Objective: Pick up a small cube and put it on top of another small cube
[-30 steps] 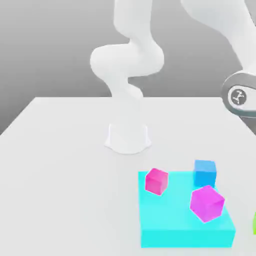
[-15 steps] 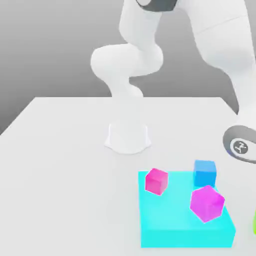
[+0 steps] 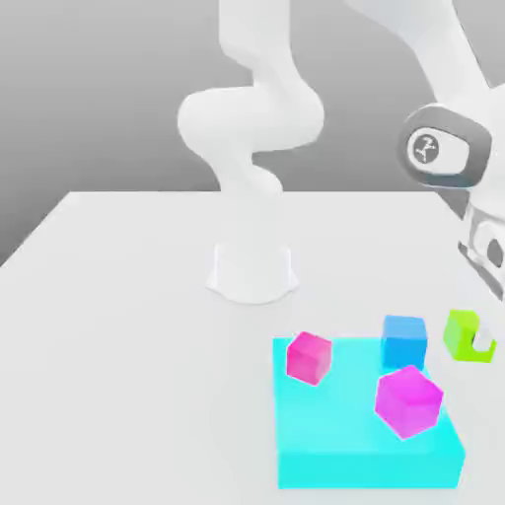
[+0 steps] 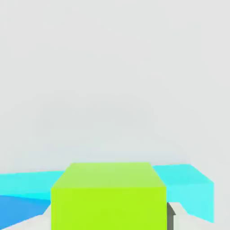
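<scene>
Exterior view: a gripper (image 3: 482, 340), closed around a lime-green cube (image 3: 460, 335) (held near the cyan slab's (image 3: 367, 472) far right corner), could knock the blue cube (image 3: 404, 342) if moved sideways too low.

Lime-green cube (image 3: 461, 335), blue cube (image 3: 404, 342), cyan slab (image 3: 335, 424).
</scene>
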Controlling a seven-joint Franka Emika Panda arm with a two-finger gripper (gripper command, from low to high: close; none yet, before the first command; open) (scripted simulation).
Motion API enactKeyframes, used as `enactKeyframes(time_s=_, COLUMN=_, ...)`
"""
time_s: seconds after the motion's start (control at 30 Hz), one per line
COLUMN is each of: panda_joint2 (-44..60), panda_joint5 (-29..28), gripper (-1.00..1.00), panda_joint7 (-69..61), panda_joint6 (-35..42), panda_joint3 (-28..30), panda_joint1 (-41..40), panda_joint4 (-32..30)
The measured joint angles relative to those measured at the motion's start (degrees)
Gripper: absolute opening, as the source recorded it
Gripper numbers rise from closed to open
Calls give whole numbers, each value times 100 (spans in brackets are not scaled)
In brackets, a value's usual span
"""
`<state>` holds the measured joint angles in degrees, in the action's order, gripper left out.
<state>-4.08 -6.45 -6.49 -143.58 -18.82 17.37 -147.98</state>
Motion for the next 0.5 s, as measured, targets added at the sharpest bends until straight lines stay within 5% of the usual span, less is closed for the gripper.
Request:
enactKeyframes(time_s=0.23, panda_joint2=-1373, panda_joint5=1142, gripper=-100, panda_joint7=-2185, panda_joint6=312, panda_joint3=582, panda_joint1=580, panda_joint4=-1011)
enactKeyframes(time_s=0.4, panda_joint2=-664, panda_joint5=1142, gripper=-100, panda_joint7=-2339, panda_joint6=-661, panda_joint3=581, panda_joint1=593, panda_joint4=-1287)
enactKeyframes(time_s=0.43, panda_joint2=-512, panda_joint5=1095, gripper=100, panda_joint7=-2306, panda_joint6=-841, panda_joint3=568, panda_joint1=573, panda_joint4=-1317)
enactKeyframes(time_s=0.5, panda_joint2=-512, panda_joint5=1095, gripper=100, panda_joint7=-2306, panda_joint6=-841, panda_joint3=568, panda_joint1=573, panda_joint4=-1317)
